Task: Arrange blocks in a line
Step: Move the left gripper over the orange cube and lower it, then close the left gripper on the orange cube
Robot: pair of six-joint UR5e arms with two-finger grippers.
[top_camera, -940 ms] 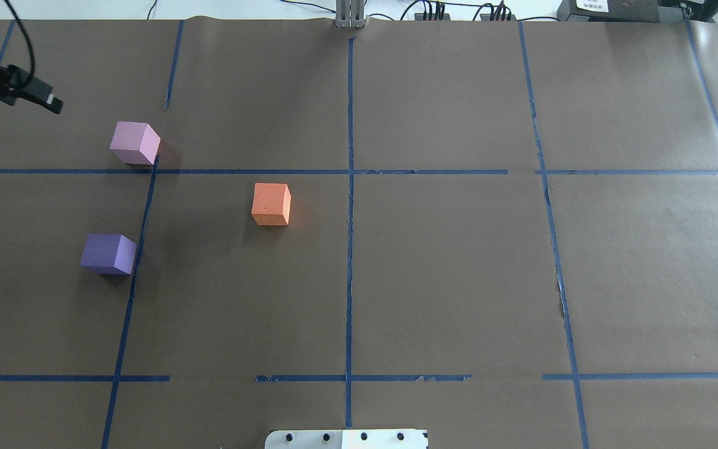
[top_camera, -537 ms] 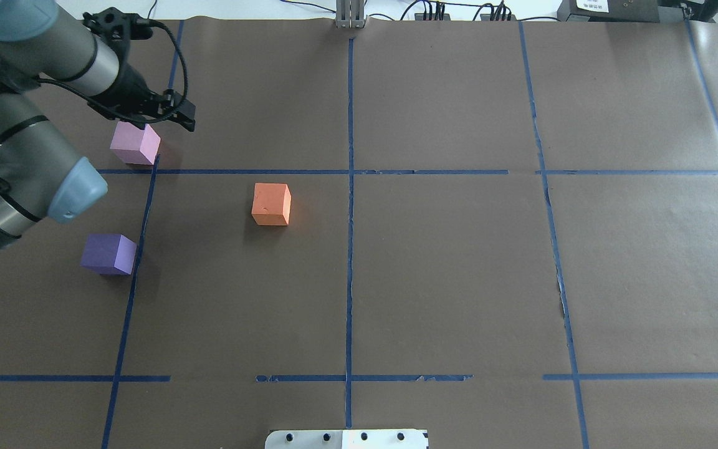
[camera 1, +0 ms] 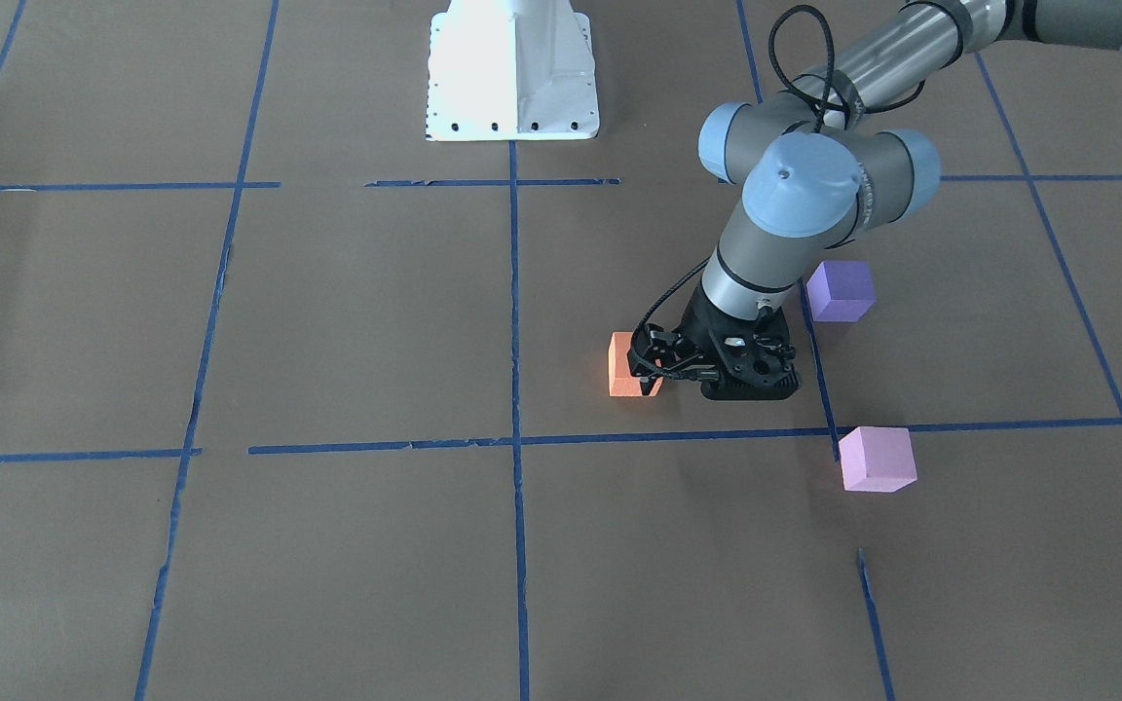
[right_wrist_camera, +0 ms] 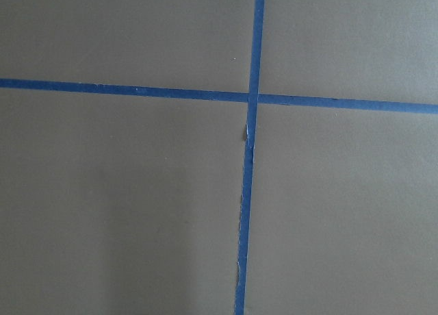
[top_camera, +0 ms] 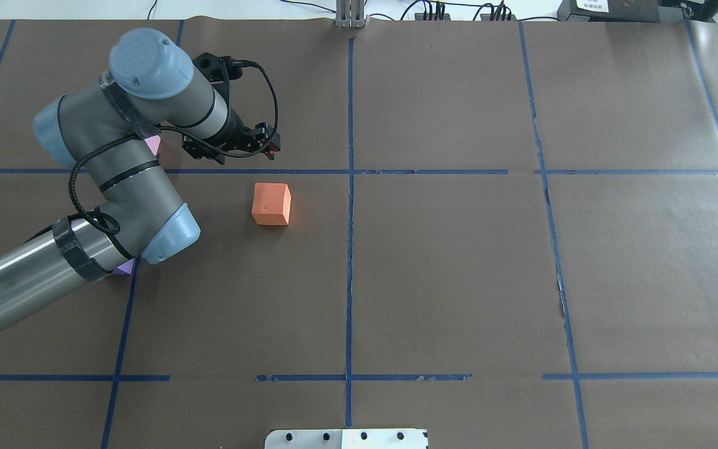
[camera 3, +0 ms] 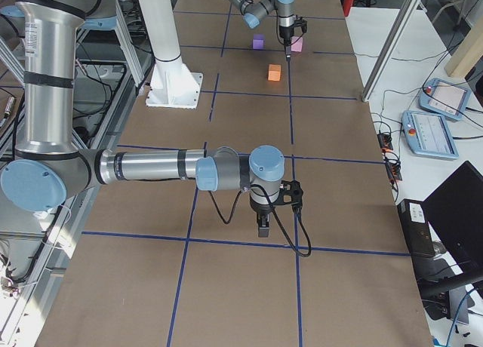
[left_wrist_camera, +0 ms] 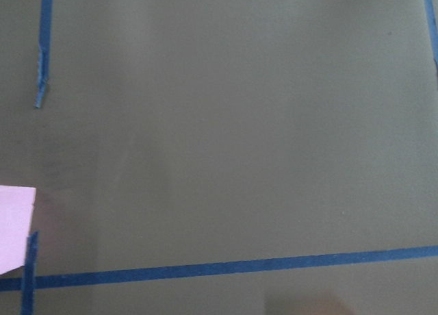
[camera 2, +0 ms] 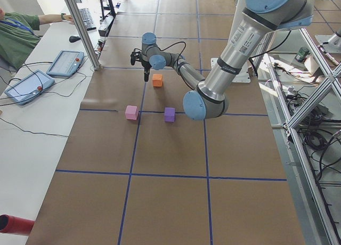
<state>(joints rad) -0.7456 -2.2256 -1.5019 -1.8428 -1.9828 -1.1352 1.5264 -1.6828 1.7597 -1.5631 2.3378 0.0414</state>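
Note:
The orange block sits left of the table's middle, but right of it in the front-facing view. The pale pink block and the violet block lie further toward my left side; in the overhead view my left arm hides all but a sliver of the pink one and of the violet one. My left gripper points down just beyond the orange block, between it and the pink block, above the paper. Its fingertips are visible. A pink corner shows in the left wrist view. My right gripper hovers over bare paper far from the blocks.
Brown paper with a grid of blue tape lines covers the table. The white robot base plate is at my edge. A metal post stands at the far edge. A side table with tablets and a person lies beyond.
My left arm has swung in from the left edge. Its gripper passed over the pink block and now stands just beyond the orange block. The blocks have not moved.

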